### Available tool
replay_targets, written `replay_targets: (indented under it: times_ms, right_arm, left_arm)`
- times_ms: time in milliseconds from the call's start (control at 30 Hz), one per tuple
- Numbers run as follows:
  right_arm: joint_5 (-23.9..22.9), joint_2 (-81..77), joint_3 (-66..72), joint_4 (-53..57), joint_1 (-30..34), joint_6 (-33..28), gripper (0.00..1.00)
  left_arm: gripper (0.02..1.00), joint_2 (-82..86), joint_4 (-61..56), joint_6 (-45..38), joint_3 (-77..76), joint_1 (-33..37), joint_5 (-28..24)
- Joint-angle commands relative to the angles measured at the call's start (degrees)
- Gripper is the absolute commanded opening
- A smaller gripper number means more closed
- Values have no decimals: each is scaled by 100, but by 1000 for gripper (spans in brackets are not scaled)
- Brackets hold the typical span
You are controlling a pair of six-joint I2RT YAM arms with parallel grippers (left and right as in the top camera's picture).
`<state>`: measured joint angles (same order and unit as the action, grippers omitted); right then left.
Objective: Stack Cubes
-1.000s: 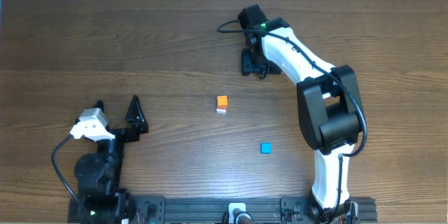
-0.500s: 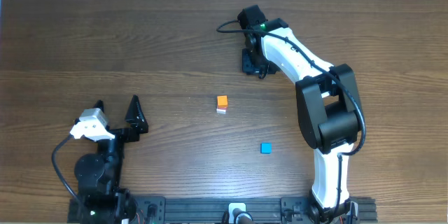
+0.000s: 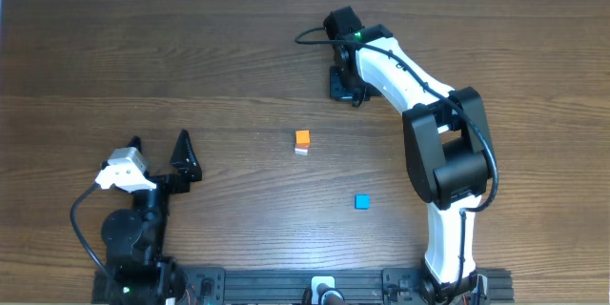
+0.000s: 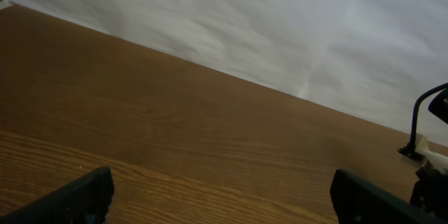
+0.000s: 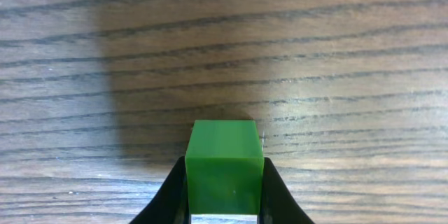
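Observation:
A green cube [image 5: 225, 164] sits between the fingers of my right gripper [image 5: 224, 182], which is shut on it just above the wooden table [image 5: 210, 49]. In the top view that right gripper [image 3: 345, 88] is at the far middle of the table. An orange cube stacked on a white cube [image 3: 302, 141] stands in the centre. A blue cube [image 3: 362, 201] lies nearer, to the right. My left gripper [image 3: 160, 150] rests open near its base at the left, with nothing between its fingers [image 4: 84, 196].
The wooden table [image 3: 191, 57] spreads bare on the left and far sides. A pale wall [image 4: 280, 21] rises behind the table in the left wrist view, where the right arm's cable [image 4: 420, 122] shows at the edge.

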<state>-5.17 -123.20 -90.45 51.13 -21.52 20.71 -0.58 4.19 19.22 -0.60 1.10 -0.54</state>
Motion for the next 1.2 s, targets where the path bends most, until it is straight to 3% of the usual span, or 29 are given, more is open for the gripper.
replay_targets:
  times_ms: [33,367,667,933,1200]
  right_arm:
    - [-52,4,-68,59,-39,13,58]
    - [-24,1027,-68,678,-382,225,9]
    - [-31,2138,-68,1340,-1475,1027,12]
    - [-35,2028,-68,1364,-2116,1567,9]
    - [-55,1956,-68,1716,-2197,1851,12]
  left_arm:
    - [1000,42,15,-81,26,31,-52]
    - [1000,42,15,-81,28,31,-52]
    - [1000,42,15,-81,28,31,-52]
    - [1000,42,15,-81,26,31,-52]
    - [1000,42,15,-81,26,31,-52]
